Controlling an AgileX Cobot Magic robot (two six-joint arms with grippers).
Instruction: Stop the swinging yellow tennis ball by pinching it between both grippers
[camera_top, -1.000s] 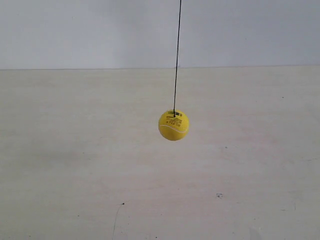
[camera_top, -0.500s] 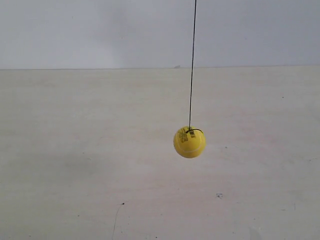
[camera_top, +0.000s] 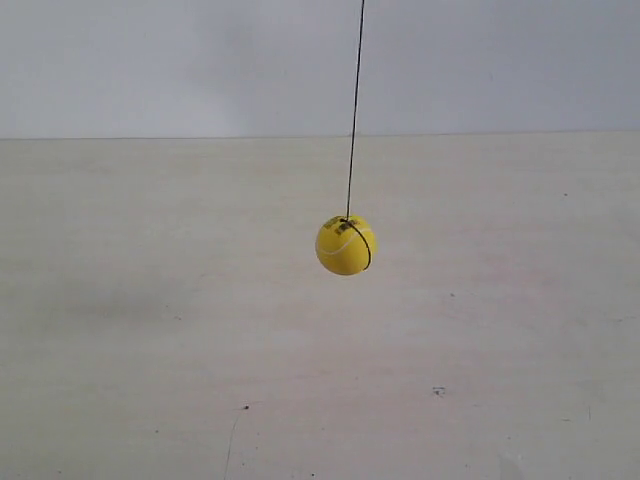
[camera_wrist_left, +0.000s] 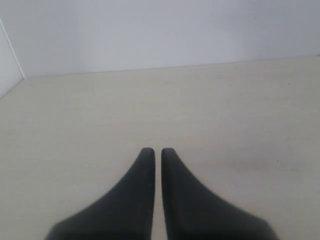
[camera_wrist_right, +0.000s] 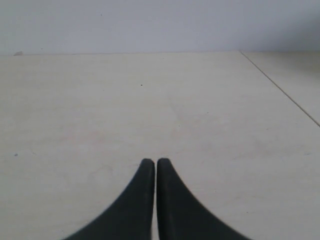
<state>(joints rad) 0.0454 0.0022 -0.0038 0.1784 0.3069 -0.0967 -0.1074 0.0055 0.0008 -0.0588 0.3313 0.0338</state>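
The yellow tennis ball (camera_top: 346, 244) hangs in mid-air on a thin dark string (camera_top: 353, 110) above the pale table, a little right of the exterior view's centre. Neither arm shows in the exterior view. In the left wrist view my left gripper (camera_wrist_left: 157, 150) is shut, its two black wedge jaws almost touching, with nothing between them and only bare table ahead. My right gripper (camera_wrist_right: 154, 161) is likewise shut and holds nothing. The ball appears in neither wrist view.
The pale table (camera_top: 150, 330) runs back to a white wall (camera_top: 150, 60). A table seam or edge line (camera_wrist_right: 285, 92) crosses the right wrist view, and a wall corner (camera_wrist_left: 12, 60) shows in the left wrist view.
The ball swung right and lower half a second ago, then came back left and higher, close to where it hung one second ago. It has also turned about the string.
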